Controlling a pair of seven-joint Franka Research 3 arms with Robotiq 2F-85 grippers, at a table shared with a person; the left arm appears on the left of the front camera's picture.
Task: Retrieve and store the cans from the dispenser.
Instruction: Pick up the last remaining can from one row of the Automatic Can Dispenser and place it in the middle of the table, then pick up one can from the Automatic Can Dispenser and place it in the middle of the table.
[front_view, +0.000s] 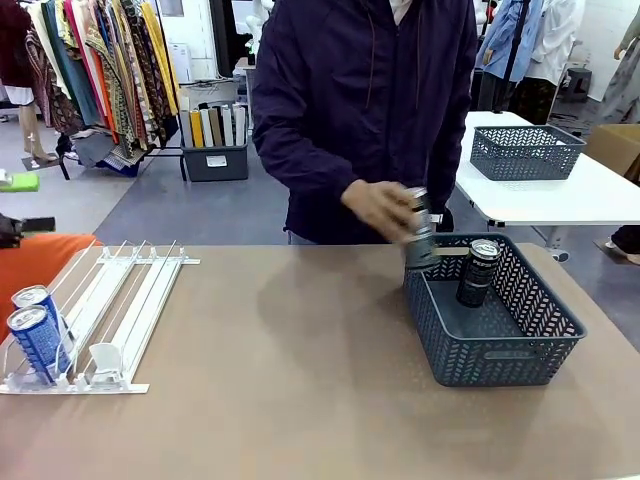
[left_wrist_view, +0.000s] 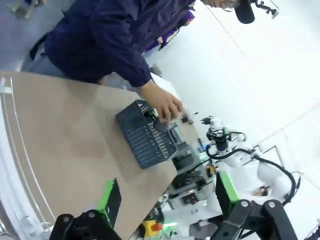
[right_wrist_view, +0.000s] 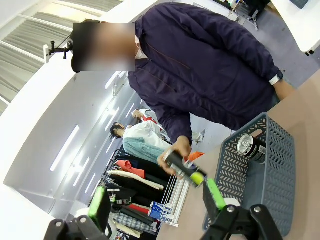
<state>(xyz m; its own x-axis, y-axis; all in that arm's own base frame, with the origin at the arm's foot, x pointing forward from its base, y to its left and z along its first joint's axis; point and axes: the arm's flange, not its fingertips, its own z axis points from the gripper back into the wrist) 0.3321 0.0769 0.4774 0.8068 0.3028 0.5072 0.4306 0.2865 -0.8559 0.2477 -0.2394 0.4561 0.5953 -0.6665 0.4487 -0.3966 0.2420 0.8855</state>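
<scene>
A person's hand holds a dark can tilted over the far left rim of the dark grey mesh basket. One black can stands inside that basket. The white dispenser lies at the table's left with two blue cans at its low end. My left gripper is open and empty, high above the table, with the basket far off. My right gripper is open too. Beyond it are the held can, the basket and the blue cans.
An orange object sits at the left edge behind the dispenser. A second grey basket rests on a white table at the back right. Bare brown tabletop lies between dispenser and basket.
</scene>
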